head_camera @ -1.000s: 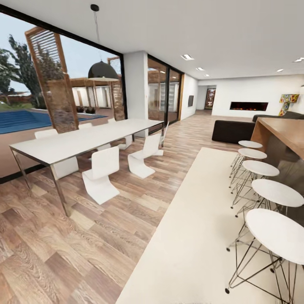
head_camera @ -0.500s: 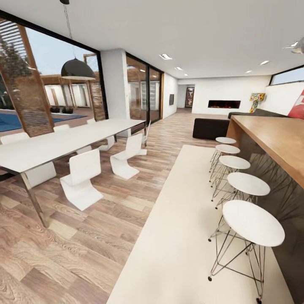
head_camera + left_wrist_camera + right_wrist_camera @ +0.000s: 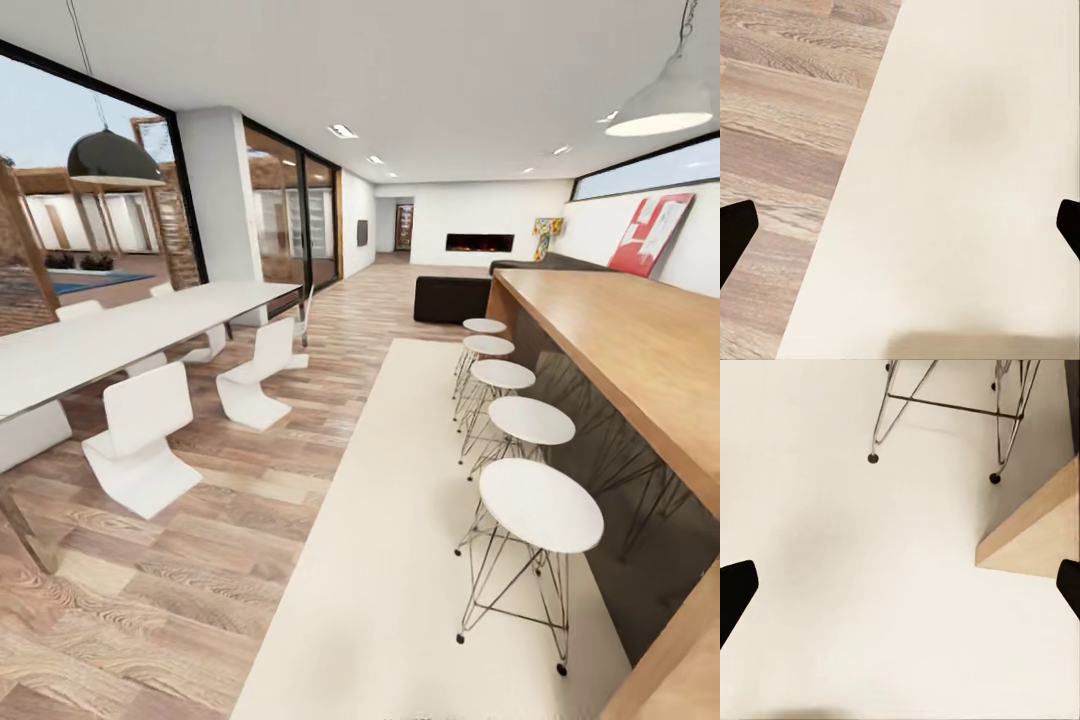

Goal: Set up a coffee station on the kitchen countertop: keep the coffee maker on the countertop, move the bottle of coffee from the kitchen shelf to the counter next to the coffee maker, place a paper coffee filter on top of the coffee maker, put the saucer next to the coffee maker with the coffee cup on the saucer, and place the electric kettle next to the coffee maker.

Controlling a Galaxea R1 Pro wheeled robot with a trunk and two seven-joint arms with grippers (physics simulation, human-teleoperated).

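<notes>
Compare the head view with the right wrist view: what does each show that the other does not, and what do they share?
Head view alone: the long white dining table, the white moulded chairs, the black dome pendant lamp and the dark sofa.

Right wrist view alone: the right gripper, its dark fingertips spread wide, empty.

Both: the cream rug, a white round stool's wire legs, and the wooden bar counter.
</notes>
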